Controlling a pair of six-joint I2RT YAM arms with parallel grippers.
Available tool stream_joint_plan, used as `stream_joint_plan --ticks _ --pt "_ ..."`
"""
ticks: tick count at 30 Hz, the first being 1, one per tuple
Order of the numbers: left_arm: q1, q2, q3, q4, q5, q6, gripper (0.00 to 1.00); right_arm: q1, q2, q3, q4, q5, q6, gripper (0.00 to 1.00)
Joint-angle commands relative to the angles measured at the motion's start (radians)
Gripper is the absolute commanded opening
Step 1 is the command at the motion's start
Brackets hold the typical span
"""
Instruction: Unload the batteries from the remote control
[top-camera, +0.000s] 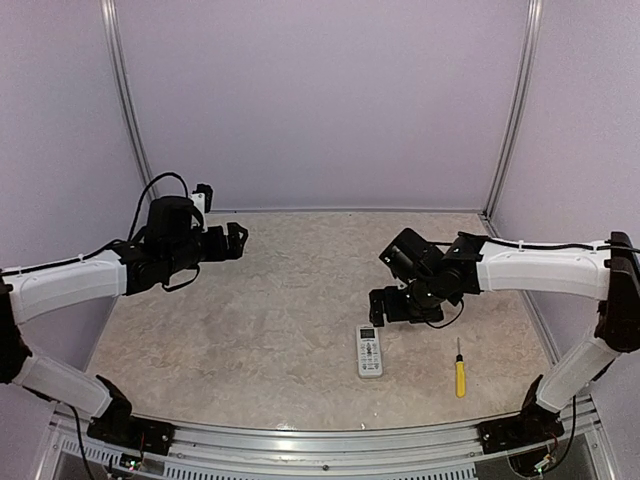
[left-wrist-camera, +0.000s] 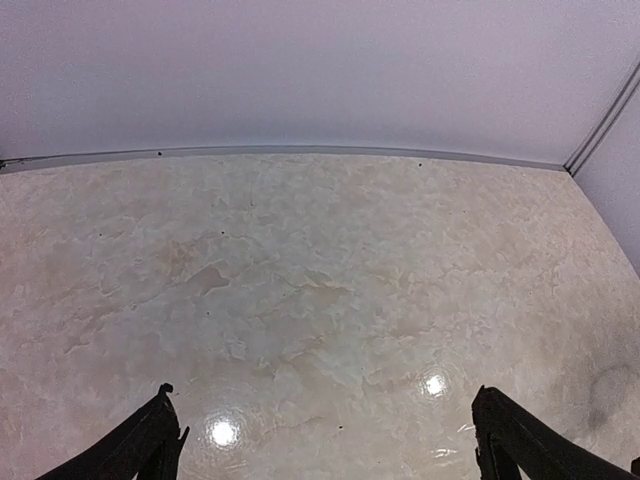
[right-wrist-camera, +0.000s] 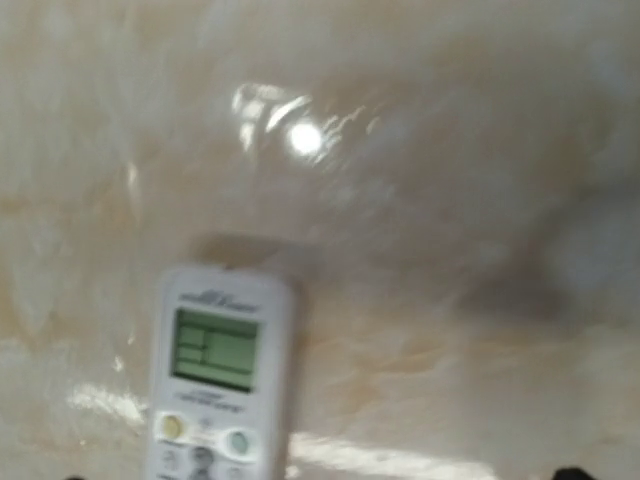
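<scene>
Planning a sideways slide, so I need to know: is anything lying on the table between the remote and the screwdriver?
Nothing. In the top view, only bare tabletop separates the remote from the screwdriver.

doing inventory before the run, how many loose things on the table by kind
remote: 1
screwdriver: 1
total: 2
</scene>
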Motion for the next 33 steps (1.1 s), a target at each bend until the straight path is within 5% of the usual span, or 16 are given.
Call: stream_joint_plan --ticks 1,23,33 --pt "-0.010 0.005 0.022 -0.002 -0.024 0.023 0.99 0.096 0.124 0.103 -0.060 0.073 0.095 1.00" --pt "-0.010 -0.088 -0.042 -0.032 -0.078 0.036 0.99 0.137 0.405 0.280 -0.148 0.119 0.113 0.94" --pt "-0.010 -0.111 -0.074 -0.032 -0.083 0.022 0.99 0.087 0.452 0.286 -0.105 0.067 0.085 0.72"
